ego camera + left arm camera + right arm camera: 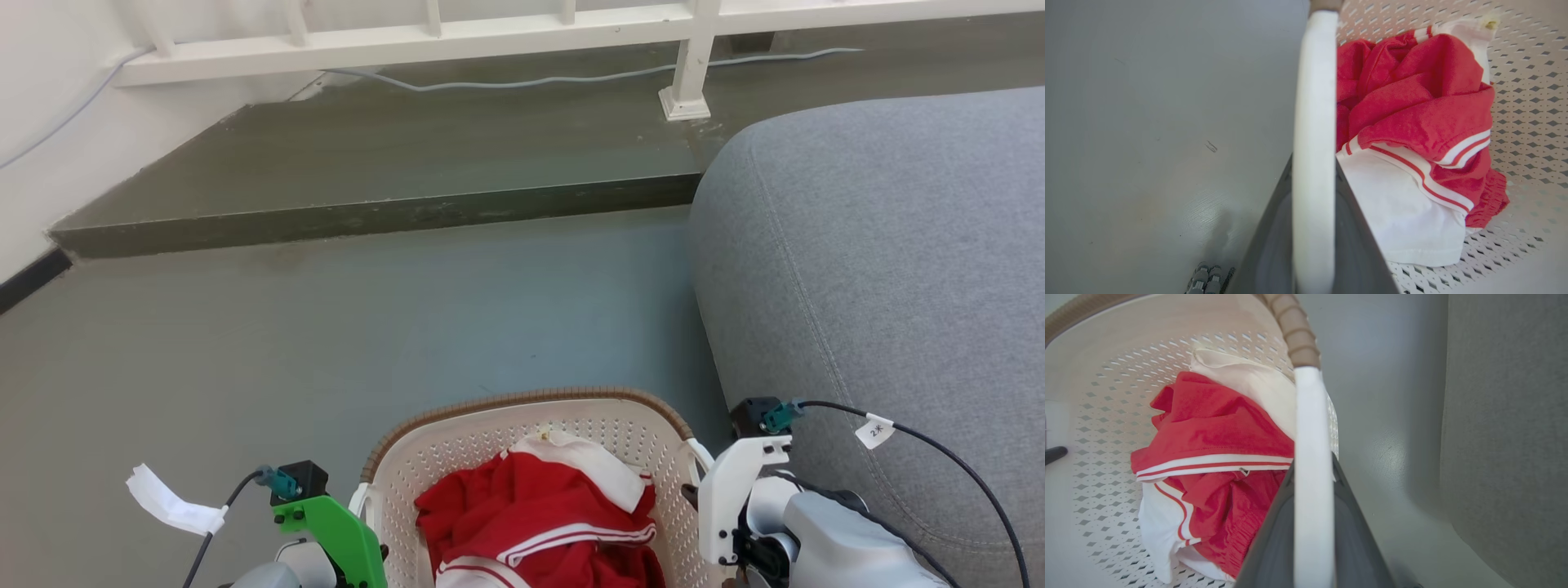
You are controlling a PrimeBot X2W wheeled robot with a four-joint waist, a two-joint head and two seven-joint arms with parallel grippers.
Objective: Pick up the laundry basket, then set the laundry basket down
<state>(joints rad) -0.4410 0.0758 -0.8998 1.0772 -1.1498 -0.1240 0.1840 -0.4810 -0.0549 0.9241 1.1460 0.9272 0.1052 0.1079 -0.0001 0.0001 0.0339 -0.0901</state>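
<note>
A grey floor (326, 327) meets a raised dark step (367, 216) beneath a white railing (408, 37); a grey sofa (882, 261) stands at right, a white wall (49, 122) at left.

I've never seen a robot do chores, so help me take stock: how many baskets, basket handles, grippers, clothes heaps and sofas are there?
Laundry basket: 1
Side handles: 2 (left handle, right handle)
Grippers: 2 (left gripper, right gripper), each closed on a handle
Clothes heap, red and white: 1
Grey sofa: 1
Total: 7

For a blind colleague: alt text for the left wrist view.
A white handle runs up the middle, clasped by the left gripper. Right of it, red and white clothes lie in the laundry basket; grey floor lies left.
</note>
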